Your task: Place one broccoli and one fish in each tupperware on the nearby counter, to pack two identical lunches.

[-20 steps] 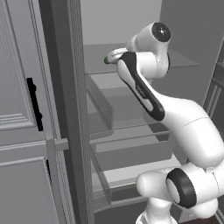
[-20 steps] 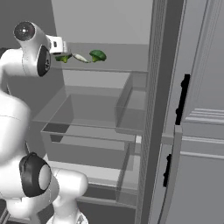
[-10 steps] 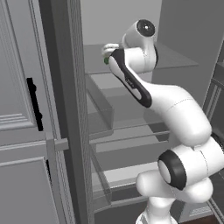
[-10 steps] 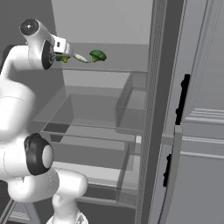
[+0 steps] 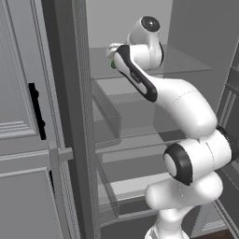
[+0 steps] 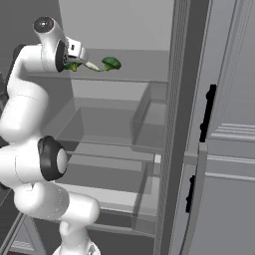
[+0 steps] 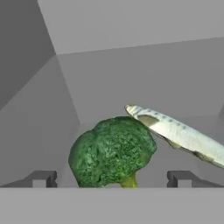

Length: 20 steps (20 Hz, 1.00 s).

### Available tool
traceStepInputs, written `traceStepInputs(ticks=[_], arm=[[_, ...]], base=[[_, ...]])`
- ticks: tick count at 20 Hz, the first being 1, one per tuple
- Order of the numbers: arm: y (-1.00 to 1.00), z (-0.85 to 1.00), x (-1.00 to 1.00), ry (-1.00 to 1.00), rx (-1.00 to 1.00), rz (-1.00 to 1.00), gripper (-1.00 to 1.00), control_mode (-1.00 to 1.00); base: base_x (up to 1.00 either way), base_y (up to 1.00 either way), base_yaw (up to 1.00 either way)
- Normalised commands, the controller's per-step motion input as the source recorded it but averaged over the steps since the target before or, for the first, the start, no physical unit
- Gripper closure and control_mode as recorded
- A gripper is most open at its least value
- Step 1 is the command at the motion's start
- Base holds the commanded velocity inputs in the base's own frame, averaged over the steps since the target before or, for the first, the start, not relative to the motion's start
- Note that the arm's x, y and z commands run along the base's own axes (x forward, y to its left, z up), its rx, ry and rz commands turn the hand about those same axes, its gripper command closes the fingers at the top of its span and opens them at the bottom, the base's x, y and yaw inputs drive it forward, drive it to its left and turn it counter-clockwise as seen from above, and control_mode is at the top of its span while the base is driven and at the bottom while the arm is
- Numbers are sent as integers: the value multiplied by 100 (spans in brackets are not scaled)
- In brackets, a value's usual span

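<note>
On the fridge's top shelf (image 6: 129, 74) lies a green broccoli (image 7: 111, 151), straight ahead of my hand and close to it. Its head sits just beyond and between my open gripper's (image 7: 111, 179) two dark fingertips (image 7: 43, 178), untouched. A silvery fish (image 7: 181, 133) lies slanted to its right, its head by the broccoli's top. From the right base view the near broccoli (image 6: 73, 65) is under my hand, the fish (image 6: 92, 66) beside it, and a second broccoli (image 6: 111, 63) further right. The gripper (image 5: 112, 51) reaches over the shelf's edge. The tupperware and the counter are out of view.
The open fridge has glass shelves and clear drawers (image 6: 144, 114) below the top shelf. A grey door post (image 5: 74, 116) stands at the left, and panelled grey doors with black handles (image 6: 208, 112) flank the opening. My own arm fills much of the opening.
The arm's upper links have swung and straightened while the hand stayed at the top shelf, edging nearer the broccoli. The gripper has stayed open. The food has not moved.
</note>
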Motion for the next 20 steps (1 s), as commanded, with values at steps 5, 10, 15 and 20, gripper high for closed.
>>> traceStepInputs(ticks=[5, 10, 15, 20], arm=[[0, -10, 33, 0, 6, 0, -100, -100], [0, 0, 5, 0, 5, 0, -100, -100], [0, -27, 0, 0, 0, 0, -100, -100], [0, -6, 16, 0, 0, 0, -100, -100]], base=[[0, 0, 0], [0, 0, 0], [0, 0, 0], [0, 0, 0]])
